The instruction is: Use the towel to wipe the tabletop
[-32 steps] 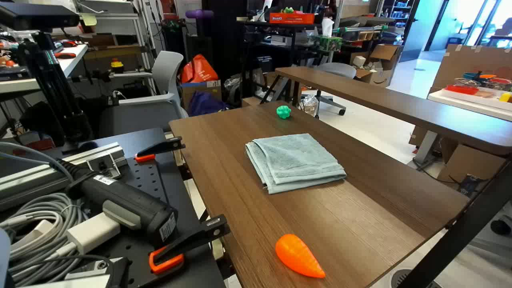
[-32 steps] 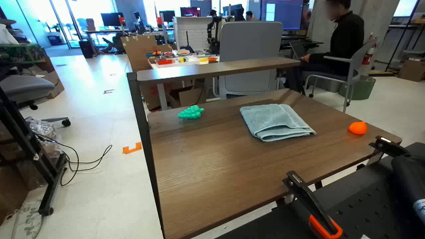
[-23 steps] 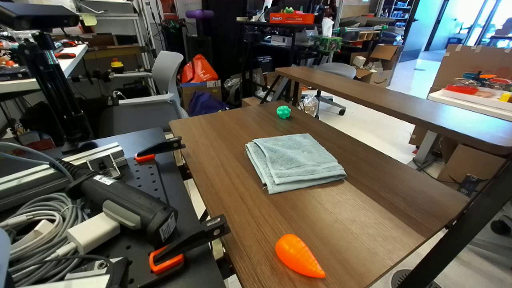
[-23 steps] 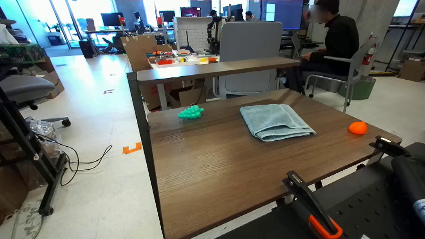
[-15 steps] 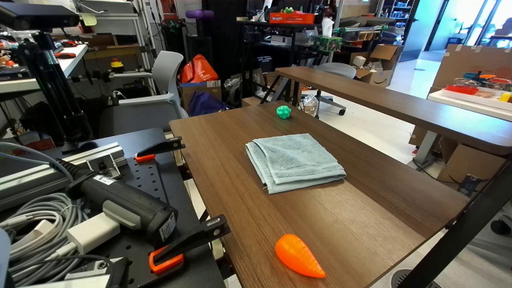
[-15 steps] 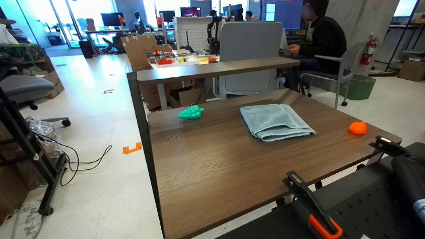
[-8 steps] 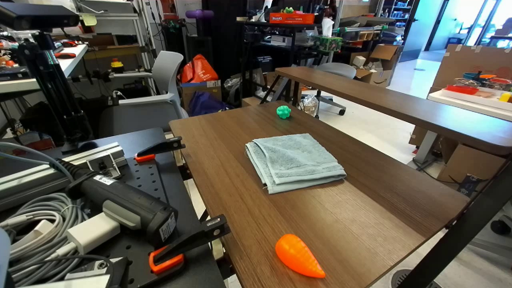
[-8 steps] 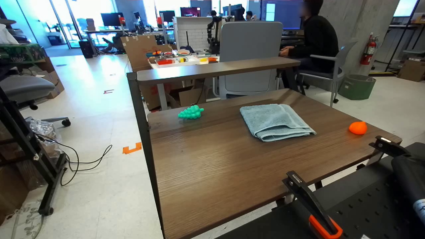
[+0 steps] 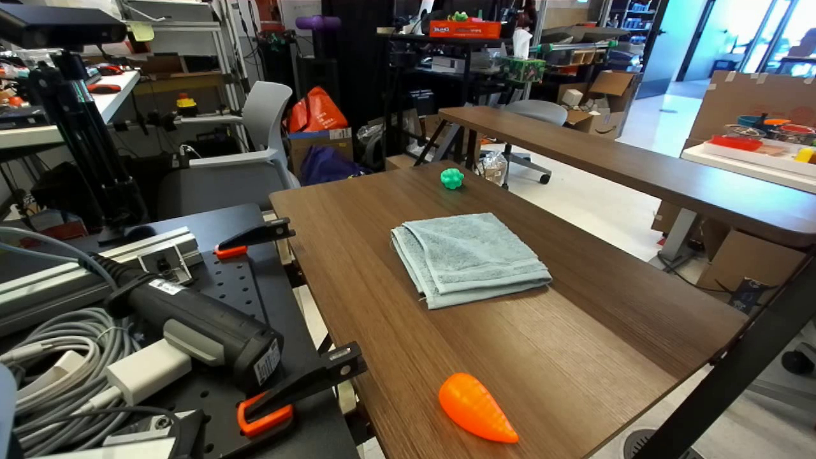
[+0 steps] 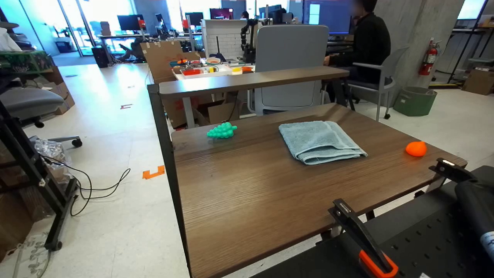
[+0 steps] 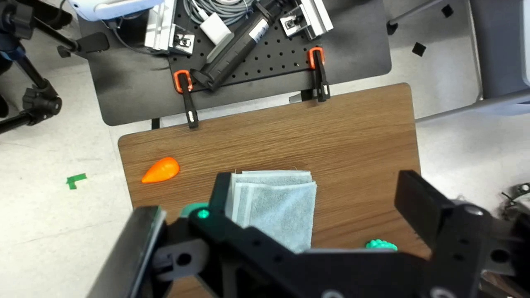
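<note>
The towel is a pale blue-grey cloth, folded roughly square, lying flat on the tabletop in both exterior views. In the wrist view the towel is partly hidden by my left-hand finger and the gripper body. The tabletop is dark brown wood-grain in both exterior views and the wrist view. My gripper is open with fingers wide apart and nothing between them, above the table. The arm and gripper do not show in either exterior view.
An orange carrot-shaped object and a green grape-like object lie on the tabletop at opposite sides of the towel. Black clamps grip the edge by the black bench. A raised brown shelf and black post border the table.
The towel, the orange object and the green object have not moved. In an exterior view the seated person in the background has shifted to the left with the chair.
</note>
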Controlling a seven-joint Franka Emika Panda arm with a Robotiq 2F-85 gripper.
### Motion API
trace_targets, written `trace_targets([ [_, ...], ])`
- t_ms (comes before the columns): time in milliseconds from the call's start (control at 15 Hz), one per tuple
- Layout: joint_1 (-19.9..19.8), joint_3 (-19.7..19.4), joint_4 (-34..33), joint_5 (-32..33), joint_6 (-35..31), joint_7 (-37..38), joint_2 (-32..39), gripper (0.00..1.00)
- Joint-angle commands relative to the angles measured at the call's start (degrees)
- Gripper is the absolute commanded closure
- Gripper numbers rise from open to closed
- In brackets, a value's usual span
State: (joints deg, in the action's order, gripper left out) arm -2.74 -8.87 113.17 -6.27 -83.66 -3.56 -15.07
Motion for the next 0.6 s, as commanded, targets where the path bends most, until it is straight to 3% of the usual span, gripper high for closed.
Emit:
trace_targets([
  [0,-0.3,1.2,-2.0,-7.8,-5.3,3.7,5.6,0.0],
  [200,-0.5,2.0,-4.0,-15.0,-12.3,9.6,13.3,0.0],
  [333,-0.5,2.5,-4.4,-18.9,-21.4,12.8,18.3,0.0],
  [533,-0.2,3.4,-6.2,-17.8,-31.5,18.2,25.7,0.0],
])
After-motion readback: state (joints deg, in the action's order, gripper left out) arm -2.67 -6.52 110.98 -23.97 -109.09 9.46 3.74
